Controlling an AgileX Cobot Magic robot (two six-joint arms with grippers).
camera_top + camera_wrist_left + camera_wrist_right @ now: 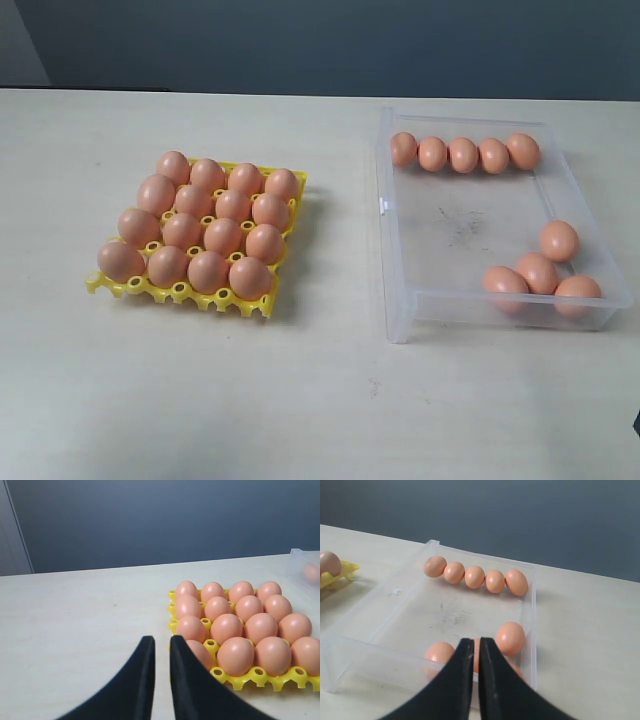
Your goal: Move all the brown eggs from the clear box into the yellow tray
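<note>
**While nine eggs are left in the box, both grippers are kept nearly closed**

Although sixteen brown eggs (207,235) are seated in the yellow tray (178,292), filling its four rows, nine are seen in the clear box (470,215). Five are lined up along its far wall and four are clustered in its near right corner. The tray and box are set well apart on the pale table (320,400), the tray to the left.

The left gripper (162,641) is held high and well back from the tray. Its fingers (145,665) are drawn to a thin slit and nothing is gripped. The right gripper (476,642) is held high and back from the box's near end, its fingers (492,675) likewise almost together and empty.

In the right wrist view, the corner cluster is partly covered by those fingers and the tray is cut off at the edge. In the left wrist view, only a blurred corner of the box is shown.
</note>
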